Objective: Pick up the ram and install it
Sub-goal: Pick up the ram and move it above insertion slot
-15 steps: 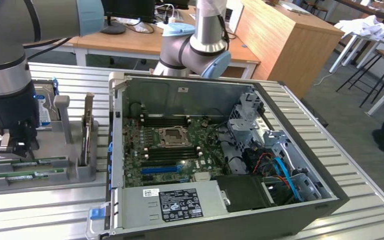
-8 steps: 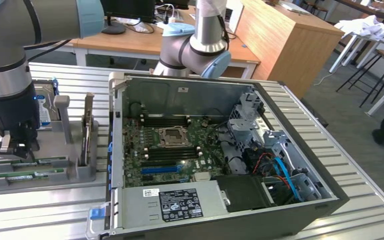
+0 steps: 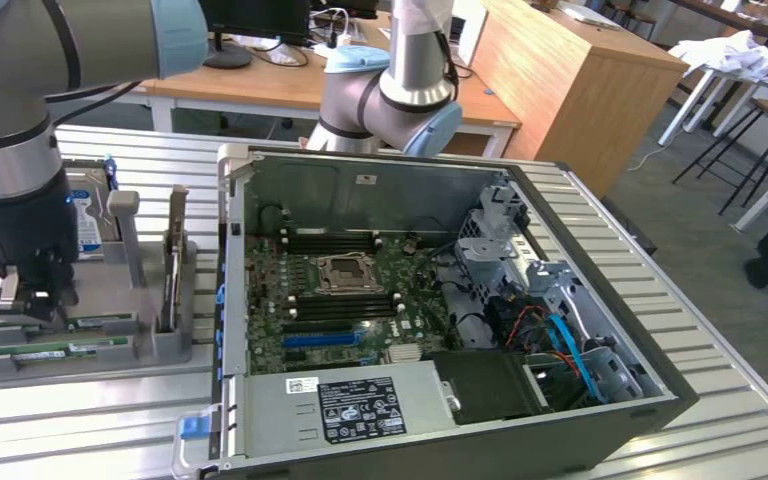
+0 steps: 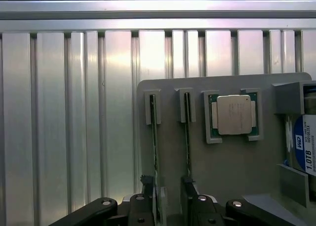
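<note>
Two ram sticks stand on edge in slots of a grey holder (image 4: 222, 171). In the wrist view they are thin green lines, one ram stick (image 4: 154, 137) beside the other (image 4: 187, 132). In the exterior view the sticks (image 3: 57, 351) lie at the holder's front end. My gripper (image 4: 168, 203) hangs low over the near ends of the sticks, open, its fingers (image 4: 146, 201) apart with the first stick between them and nothing gripped. In the exterior view the gripper (image 3: 27, 300) is at the far left, just above the holder (image 3: 144, 350).
The holder also carries a square silver processor (image 4: 234, 114) and a blue-labelled hard drive (image 4: 305, 144). An open computer case (image 3: 424, 300) lies to the exterior view's right of the holder, its motherboard's black memory slots (image 3: 344, 305) beside the processor socket (image 3: 353, 270). Ribbed metal table (image 4: 69, 117) below.
</note>
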You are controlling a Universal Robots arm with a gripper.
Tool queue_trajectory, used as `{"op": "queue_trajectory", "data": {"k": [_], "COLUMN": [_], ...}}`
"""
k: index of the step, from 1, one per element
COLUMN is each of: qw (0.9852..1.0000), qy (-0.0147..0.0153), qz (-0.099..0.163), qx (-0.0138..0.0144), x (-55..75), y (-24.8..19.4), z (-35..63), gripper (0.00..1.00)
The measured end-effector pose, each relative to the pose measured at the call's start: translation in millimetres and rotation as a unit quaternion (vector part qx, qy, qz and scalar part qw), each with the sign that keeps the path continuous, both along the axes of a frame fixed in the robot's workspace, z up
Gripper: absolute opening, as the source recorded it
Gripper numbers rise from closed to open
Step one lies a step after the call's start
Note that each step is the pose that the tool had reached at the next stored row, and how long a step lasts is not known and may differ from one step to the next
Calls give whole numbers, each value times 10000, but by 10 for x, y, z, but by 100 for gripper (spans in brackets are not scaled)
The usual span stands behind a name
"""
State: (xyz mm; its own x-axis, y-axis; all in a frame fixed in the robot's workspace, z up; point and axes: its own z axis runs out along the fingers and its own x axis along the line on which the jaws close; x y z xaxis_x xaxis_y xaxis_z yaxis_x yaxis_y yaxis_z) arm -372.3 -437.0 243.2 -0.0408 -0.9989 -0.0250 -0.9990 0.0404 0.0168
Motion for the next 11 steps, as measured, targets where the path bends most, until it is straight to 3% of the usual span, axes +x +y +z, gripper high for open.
{"op": "queue_trajectory", "data": {"k": [2,11], "qw": [10000,10000], "qy": [0,1], "qz": [0,63], "qx": [0,0], "x": [0,-1], "y": [-17,-18], "z": [0,-1], "gripper": [36,36]}}
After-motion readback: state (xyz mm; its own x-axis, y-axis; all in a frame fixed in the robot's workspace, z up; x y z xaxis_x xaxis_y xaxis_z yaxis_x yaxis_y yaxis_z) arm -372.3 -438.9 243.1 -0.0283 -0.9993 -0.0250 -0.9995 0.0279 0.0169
